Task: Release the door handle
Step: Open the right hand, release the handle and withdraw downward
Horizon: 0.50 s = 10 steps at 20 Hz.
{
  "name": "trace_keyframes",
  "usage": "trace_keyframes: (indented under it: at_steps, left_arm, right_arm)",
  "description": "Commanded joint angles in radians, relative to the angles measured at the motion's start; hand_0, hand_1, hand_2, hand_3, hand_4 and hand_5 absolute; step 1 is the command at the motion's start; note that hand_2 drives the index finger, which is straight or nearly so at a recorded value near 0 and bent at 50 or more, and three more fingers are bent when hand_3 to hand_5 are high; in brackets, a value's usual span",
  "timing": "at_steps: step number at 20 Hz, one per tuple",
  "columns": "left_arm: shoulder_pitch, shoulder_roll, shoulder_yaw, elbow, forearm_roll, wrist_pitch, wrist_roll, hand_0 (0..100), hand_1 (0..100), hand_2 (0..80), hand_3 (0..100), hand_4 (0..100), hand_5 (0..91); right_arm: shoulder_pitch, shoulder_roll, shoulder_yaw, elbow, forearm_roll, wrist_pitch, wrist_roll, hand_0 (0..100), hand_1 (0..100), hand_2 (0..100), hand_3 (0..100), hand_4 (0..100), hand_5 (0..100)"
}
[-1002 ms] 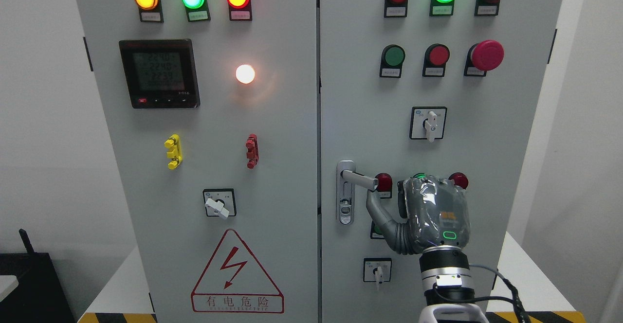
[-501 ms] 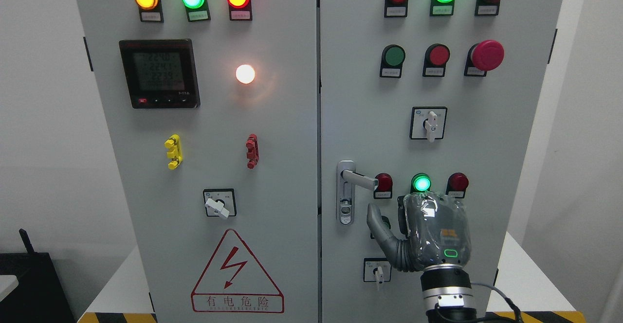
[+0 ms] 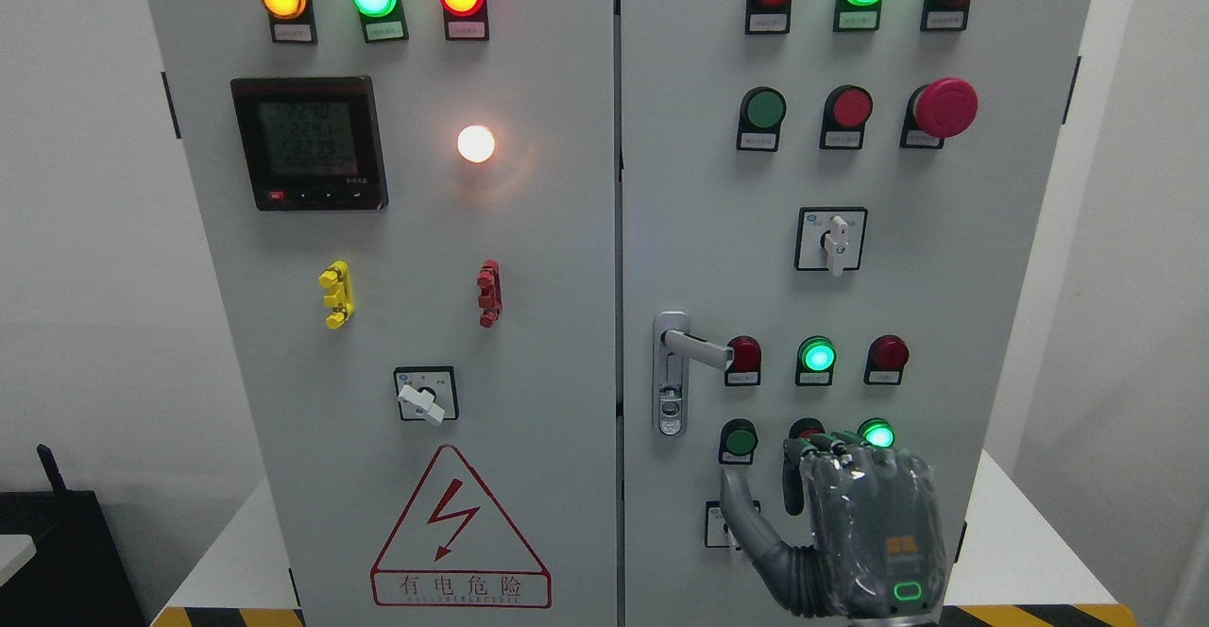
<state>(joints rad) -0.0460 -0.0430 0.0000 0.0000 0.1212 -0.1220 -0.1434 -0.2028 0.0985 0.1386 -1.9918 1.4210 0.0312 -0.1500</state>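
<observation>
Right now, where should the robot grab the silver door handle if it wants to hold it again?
Probably the free right end of the door handle. The lever sticks out sideways from its pivot on the left, so that tip is bare. The right hand hangs below it with its fingers curled, so coming up from underneath looks easiest.

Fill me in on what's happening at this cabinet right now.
The robot's right hand sits low in front of the right door of a grey electrical cabinet, well below the door handle and clear of it. Its fingers are curled and hold nothing, with the thumb sticking up to the left. The handle juts out to the right, untouched, so the release looks done. The left hand is not in view.
</observation>
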Motion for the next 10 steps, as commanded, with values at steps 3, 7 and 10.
trace_keyframes:
  at_steps: [3, 7, 10]
  left_arm:
    - [0.000, 0.000, 0.011, 0.017, 0.000, 0.001, 0.001, 12, 39, 0.0, 0, 0, 0.0]
    - [0.000, 0.000, 0.011, 0.017, 0.000, 0.001, 0.001, 12, 39, 0.0, 0, 0, 0.0]
    - [0.000, 0.000, 0.011, 0.017, 0.000, 0.001, 0.001, 12, 39, 0.0, 0, 0, 0.0]
  right_arm:
    - [0.040, -0.016, -0.120, -0.098, -0.062, -0.095, -0.010, 46, 9, 0, 0, 0, 0]
    - [0.040, -0.019, -0.139, -0.098, -0.077, -0.114, -0.008, 45, 9, 0, 0, 0, 0]
    - [0.042, -0.017, -0.137, -0.098, -0.085, -0.119, -0.008, 44, 10, 0, 0, 0, 0]
